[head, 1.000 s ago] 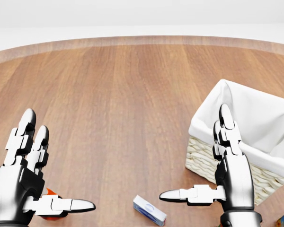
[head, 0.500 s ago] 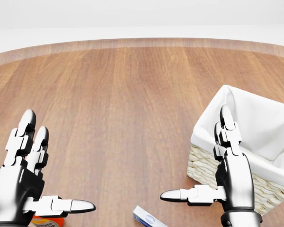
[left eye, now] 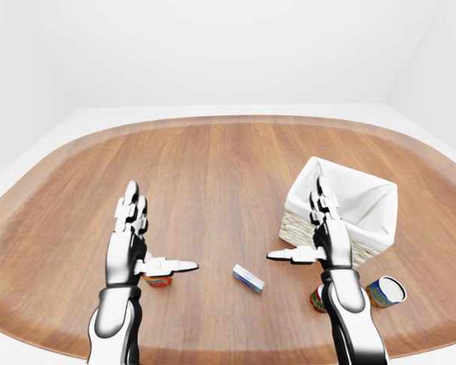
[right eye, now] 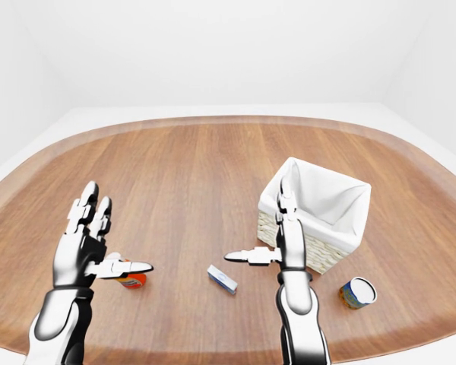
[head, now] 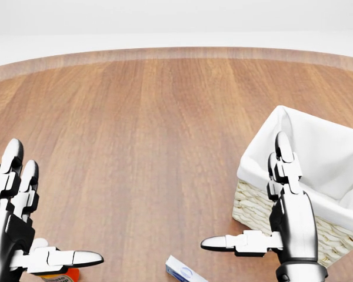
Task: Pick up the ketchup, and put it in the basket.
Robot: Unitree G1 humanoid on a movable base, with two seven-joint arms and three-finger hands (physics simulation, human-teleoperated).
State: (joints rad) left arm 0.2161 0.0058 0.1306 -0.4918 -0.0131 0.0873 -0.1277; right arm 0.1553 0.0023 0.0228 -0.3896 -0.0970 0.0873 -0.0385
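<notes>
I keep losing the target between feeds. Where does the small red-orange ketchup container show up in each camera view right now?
Left-eye view: the small red-orange ketchup container sits lower left, just under the left hand.
Head view: only a sliver shows at the bottom edge, lower left, below the thumb.
Right-eye view: lower left, again under the thumb.
Shared landmark: the white-lined wicker basket on the right of every view.

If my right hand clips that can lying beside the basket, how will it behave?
The can seems to lie on its side, round end showing, so it would probably roll across the smooth wooden table. It looks rigid, unlikely to dent. The basket stands apart, so may not stop it.
</notes>
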